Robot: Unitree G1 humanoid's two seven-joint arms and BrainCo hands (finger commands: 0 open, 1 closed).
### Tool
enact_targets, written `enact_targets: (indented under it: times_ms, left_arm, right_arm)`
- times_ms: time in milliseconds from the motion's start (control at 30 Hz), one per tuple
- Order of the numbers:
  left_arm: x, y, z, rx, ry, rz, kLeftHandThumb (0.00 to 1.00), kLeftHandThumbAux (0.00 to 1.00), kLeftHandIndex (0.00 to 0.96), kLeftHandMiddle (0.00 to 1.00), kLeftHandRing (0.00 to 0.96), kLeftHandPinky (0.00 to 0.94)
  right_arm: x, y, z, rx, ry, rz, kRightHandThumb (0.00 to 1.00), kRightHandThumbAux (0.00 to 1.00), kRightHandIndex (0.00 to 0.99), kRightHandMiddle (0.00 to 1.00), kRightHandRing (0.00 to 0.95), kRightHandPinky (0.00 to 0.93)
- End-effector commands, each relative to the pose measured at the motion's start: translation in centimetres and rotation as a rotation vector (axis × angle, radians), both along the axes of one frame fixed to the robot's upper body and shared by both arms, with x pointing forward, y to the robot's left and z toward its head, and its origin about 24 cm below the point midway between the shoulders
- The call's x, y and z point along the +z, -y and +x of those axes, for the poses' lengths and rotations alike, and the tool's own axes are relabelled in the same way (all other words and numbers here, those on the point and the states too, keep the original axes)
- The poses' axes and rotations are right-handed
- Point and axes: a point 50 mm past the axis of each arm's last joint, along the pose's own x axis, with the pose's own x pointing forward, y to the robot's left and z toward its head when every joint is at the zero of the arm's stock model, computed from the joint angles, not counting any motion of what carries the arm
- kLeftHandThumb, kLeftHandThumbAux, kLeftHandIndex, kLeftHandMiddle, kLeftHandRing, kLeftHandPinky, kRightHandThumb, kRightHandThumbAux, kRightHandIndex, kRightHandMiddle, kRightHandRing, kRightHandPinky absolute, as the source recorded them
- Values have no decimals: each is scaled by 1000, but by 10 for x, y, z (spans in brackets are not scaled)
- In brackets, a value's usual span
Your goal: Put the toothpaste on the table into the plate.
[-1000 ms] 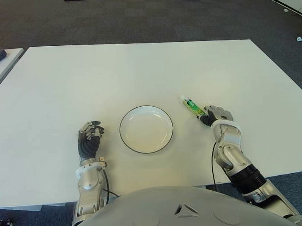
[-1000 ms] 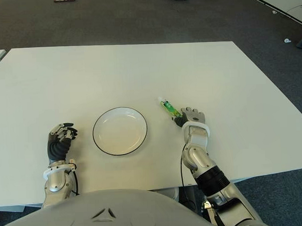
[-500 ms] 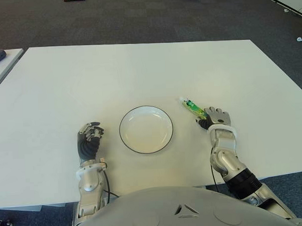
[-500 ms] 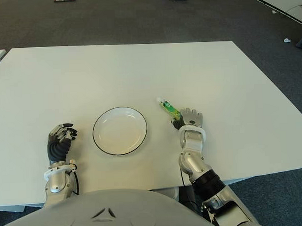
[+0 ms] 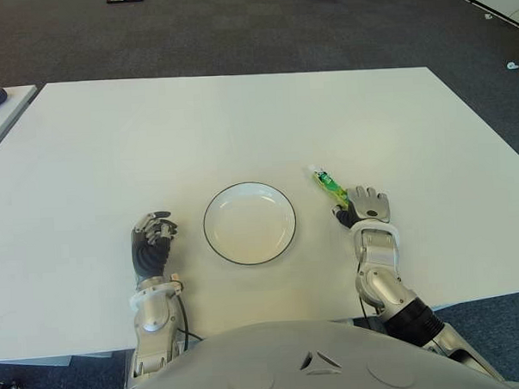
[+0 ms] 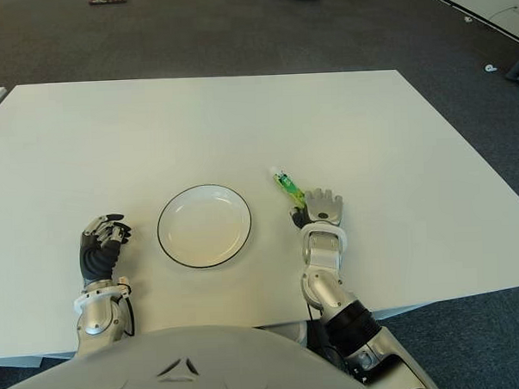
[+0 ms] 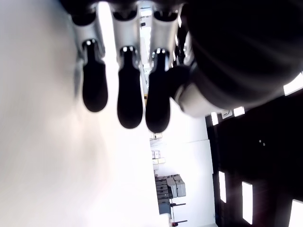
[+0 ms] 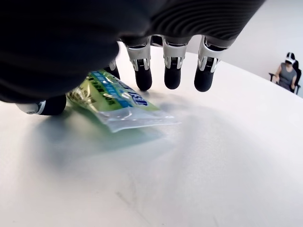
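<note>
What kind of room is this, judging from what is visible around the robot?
Probably an office or lab test space: a wide white table stands on dark grey carpet, a second white table stands to the robot's left, and the right wrist view shows a seated person in the background.

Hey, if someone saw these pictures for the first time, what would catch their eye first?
Probably the green toothpaste tube, the one spot of colour on the white table, lying just right of the empty plate. The right hand sits at its near end with fingers spread over it, not closed. The left hand shows curled, left of the plate.
</note>
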Motion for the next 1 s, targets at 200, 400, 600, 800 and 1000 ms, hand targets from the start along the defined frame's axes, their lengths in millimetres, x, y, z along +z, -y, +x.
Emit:
enact_targets:
  times_ms: [200,400,600,800,1000]
  left_arm:
    - [-7,0,-6,-2,-46,-19,706,716,431,587,584,562]
    - [-7,-1,-7,2,-52,-21,705,716,430,579,579,550]
    - [-7,-2,-8,8,-49,-22,706,716,430,570,573,546]
    - [-6,-3,-8,8,-44,-27,706,716,430,574,578,552]
    - [-6,-4,-10,13,-38,-28,707,716,430,572,574,539]
  right_arm:
    - [-17,-12,-12,102,-76,16,552,167,0,0,0,0]
    - [-15,-12,-11,103,44,78,594,239,0,0,7,110]
    - [-18,-9,-7,67,144,148,715,357,152,211,280,403]
    - [-20,-9,-5,49,198,197,766,395,292,434,490,565]
    - [-20,-7,0,4,246,246,751,604,413,610,640,697]
